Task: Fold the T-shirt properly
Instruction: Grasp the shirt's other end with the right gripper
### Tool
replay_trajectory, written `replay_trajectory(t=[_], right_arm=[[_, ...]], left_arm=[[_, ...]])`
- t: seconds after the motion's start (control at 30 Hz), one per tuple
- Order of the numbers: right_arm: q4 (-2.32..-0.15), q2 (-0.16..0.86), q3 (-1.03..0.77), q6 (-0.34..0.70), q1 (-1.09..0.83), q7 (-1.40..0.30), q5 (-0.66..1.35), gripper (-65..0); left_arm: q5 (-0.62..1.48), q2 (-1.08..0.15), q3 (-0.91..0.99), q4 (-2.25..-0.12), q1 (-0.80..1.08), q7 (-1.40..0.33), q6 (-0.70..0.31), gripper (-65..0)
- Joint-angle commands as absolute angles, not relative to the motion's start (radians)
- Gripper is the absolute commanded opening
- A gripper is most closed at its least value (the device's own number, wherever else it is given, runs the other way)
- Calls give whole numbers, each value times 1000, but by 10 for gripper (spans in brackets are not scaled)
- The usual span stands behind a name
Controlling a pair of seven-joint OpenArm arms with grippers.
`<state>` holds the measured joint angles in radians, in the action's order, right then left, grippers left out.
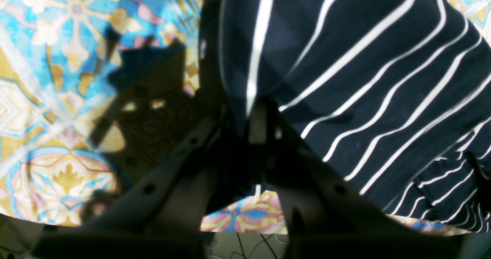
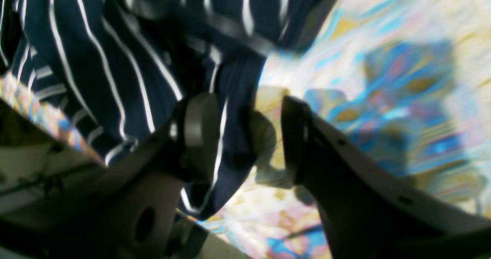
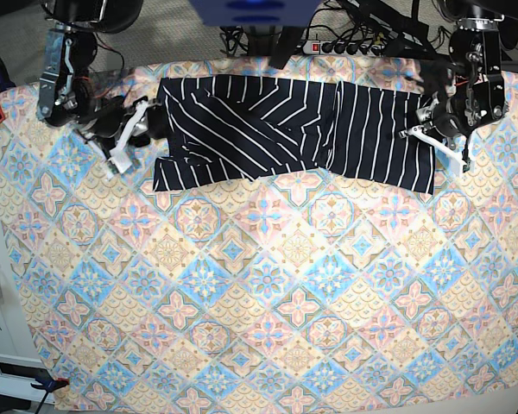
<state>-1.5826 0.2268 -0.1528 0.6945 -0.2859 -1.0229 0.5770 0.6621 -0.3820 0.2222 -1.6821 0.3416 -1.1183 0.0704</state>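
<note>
Left hand pinched the T-shirt edge; right hand was moving half open, cloth between its fingers. T-shirt lay partly folded along the table's far edge.

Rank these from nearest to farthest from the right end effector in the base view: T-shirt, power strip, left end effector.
From the right end effector:
1. T-shirt, its edge right beside it.
2. Left end effector, at the shirt's opposite end.
3. Power strip, beyond the tablecloth's left edge.

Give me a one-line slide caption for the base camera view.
Two arms work opposite ends of the striped T-shirt on the patterned tablecloth: left gripper pinching cloth, right gripper open.
</note>
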Motion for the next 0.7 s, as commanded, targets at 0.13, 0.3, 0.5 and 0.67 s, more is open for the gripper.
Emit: replay_trajectory(t=[0.13,0.3,0.5,0.67], right_arm=[[-1573,237,-85,698,-277,-1001,601,-383],[-1543,237,-51,698,-243,-1001,601,-383],[-1529,237,-58,698,-220,-1007,602,-382],[-1534,246,-114,698,-209,-1040,687,-382]], left_arm=[[667,-394,226,-1695,338,-1112,67,-650],[667,-394,226,-1695,338,-1112,67,-650],[667,-394,226,-1695,340,-1112,67,-650],[667,-394,226,-1695,340,-1112,67,-650]])
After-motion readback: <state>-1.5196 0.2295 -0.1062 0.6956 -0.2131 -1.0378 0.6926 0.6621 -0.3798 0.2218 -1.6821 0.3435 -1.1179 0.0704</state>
